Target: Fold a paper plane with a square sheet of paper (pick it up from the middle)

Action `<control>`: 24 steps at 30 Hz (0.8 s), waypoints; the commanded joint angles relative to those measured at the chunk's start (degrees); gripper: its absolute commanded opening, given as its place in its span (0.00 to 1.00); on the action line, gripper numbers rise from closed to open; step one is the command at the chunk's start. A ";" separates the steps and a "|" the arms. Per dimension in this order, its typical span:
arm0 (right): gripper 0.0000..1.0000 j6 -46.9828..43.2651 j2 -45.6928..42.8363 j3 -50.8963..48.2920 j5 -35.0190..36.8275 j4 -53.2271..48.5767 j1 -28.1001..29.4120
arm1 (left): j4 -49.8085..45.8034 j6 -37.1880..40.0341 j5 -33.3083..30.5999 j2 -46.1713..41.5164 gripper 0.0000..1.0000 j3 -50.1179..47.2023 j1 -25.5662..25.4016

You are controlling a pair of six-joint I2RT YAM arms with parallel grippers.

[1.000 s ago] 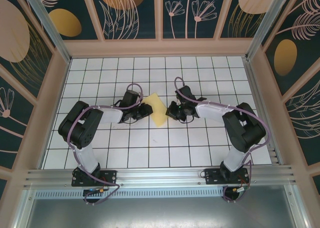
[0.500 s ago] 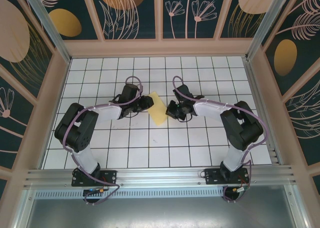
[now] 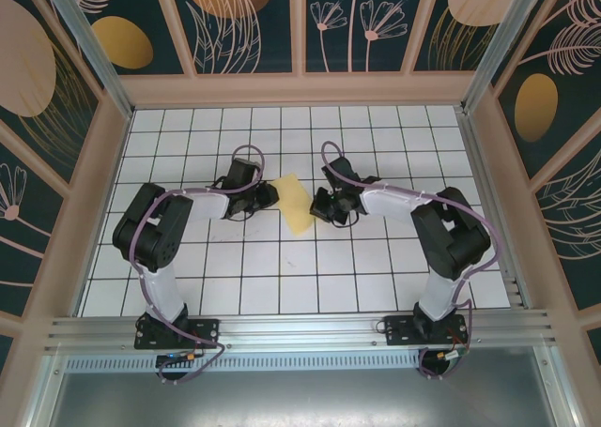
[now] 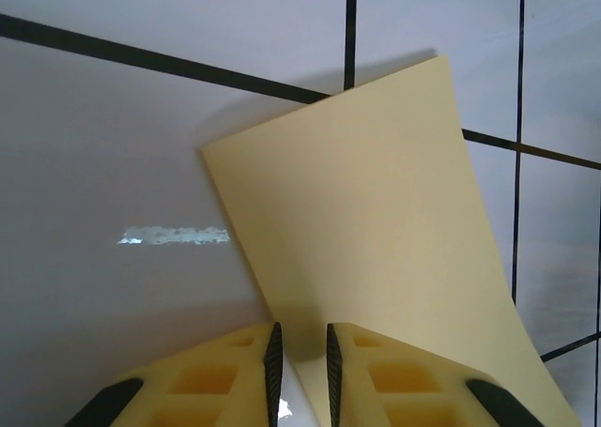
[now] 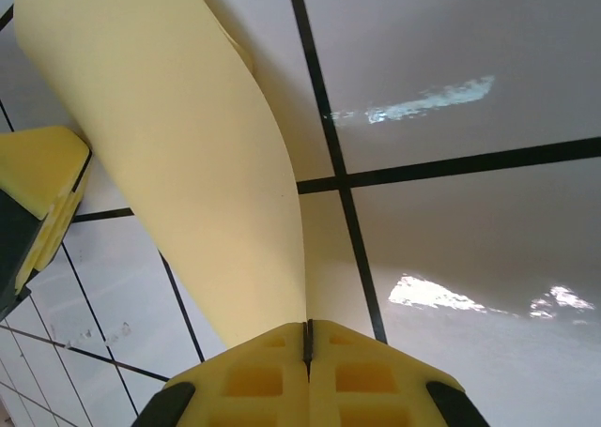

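Jaws of my right gripper [image 5: 307, 326] are pressed together, pinching the square sheet of paper [image 3: 296, 205] at its 3 o'clock edge. At 9 o'clock, my left gripper [image 4: 300, 328] stands a slit apart against the sheet's edge. The sheet bows mid-table [image 3: 235, 286].

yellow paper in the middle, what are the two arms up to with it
Two robot arms are working on the pale yellow sheet of paper on the gridded table. The right tool is shut on one edge and holds the sheet bowed up off the surface. The left tool sits at the other side, jaws slightly apart. No plane shape yet.
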 commanded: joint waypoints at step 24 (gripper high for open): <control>0.07 0.95 9.41 10.87 -4.23 4.94 2.20 | -4.54 3.12 -0.57 4.36 0.08 2.84 0.01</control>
